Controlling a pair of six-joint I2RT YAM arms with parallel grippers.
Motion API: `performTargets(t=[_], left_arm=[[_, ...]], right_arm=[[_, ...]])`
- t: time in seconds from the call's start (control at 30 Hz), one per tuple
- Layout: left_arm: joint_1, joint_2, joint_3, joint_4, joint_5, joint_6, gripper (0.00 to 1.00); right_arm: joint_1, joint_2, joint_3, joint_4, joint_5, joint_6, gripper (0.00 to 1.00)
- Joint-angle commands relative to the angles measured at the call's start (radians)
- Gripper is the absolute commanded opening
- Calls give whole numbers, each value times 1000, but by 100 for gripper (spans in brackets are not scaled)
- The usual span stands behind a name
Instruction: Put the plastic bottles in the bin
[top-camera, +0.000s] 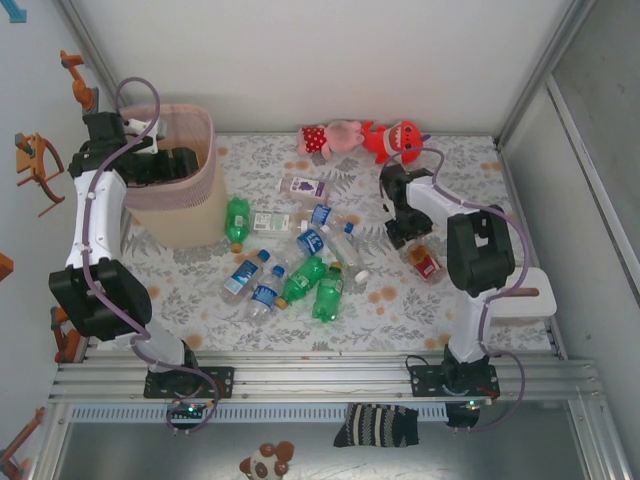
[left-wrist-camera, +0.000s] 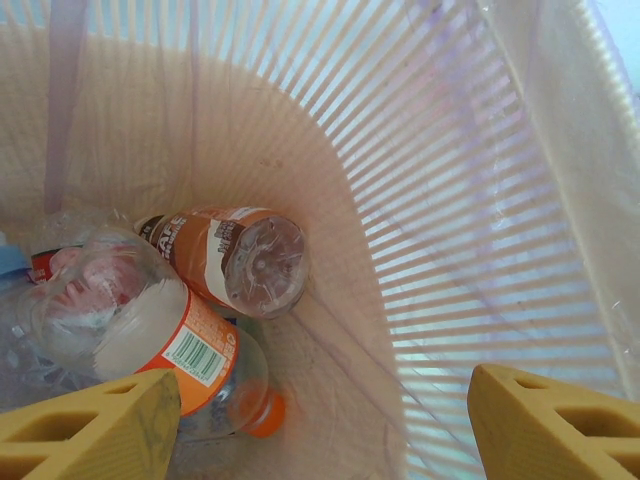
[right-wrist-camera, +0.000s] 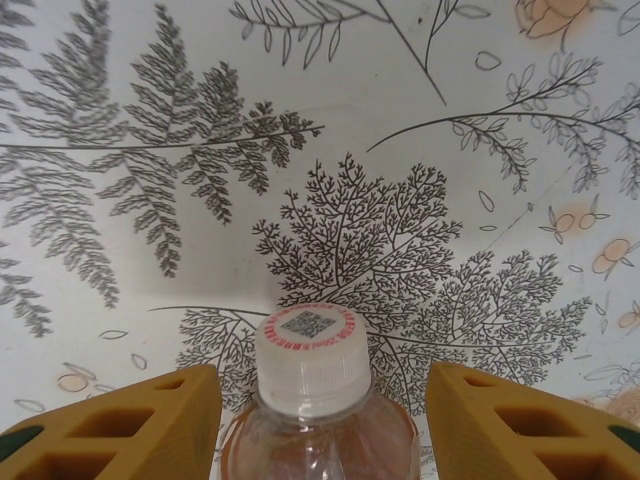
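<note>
**Some bottles in the bin, most left on the table**

Top view: the bin (top-camera: 196, 218) stands at the far left of the table (top-camera: 470, 330), and the left gripper (top-camera: 168, 165) hangs over its mouth. About eleven bottles (top-camera: 303, 280) lie on the cloth. Most are in a loose group in the middle, green ones and clear ones with blue labels. A red-labelled bottle (top-camera: 425, 262) lies apart on the right, just below the right gripper (top-camera: 408, 235). Two plush toys (top-camera: 335, 138) at the far edge are not part of the task.

Left wrist view: inside the bin lie a brown-labelled bottle (left-wrist-camera: 230, 260), an orange-labelled bottle (left-wrist-camera: 160, 340) and a few more under them. The left gripper (left-wrist-camera: 320, 400) has its jaws wide apart and holds nothing.

Right wrist view: the jaws of the right gripper (right-wrist-camera: 315, 400) stand on both sides of a capped bottle (right-wrist-camera: 310, 350), close to its shoulders. I cannot tell if they press on it. It is probably the red-labelled one.

I judge that less than half of the work is done. All the bottles on the cloth remain.

The cloth (right-wrist-camera: 330, 150) is white with grey ferns and small orange flowers, and it lies flat. White walls close the table on three sides. Metal rails (top-camera: 320, 380) run along the near edge, with a striped sock (top-camera: 380, 425) below them.
</note>
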Motion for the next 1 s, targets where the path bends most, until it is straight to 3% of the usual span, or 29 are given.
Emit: performTargets(t=[0.0,0.5,0.77,0.97], left_arm=[[5,-31,-6,12,22,-11,75],[4,-26,-11,23,98,-17,75],[-9,-17,-8,23,173,-14,74],[-45,-28,-16,23,199,14,74]], right_arm=[[-10,29,42,-37,-3,-24,54],[-16,111,55,-46,-18,-35,44],[-16,98,44,-45,-28,-32,33],[-16,64,29,-44,-39,-29,31]])
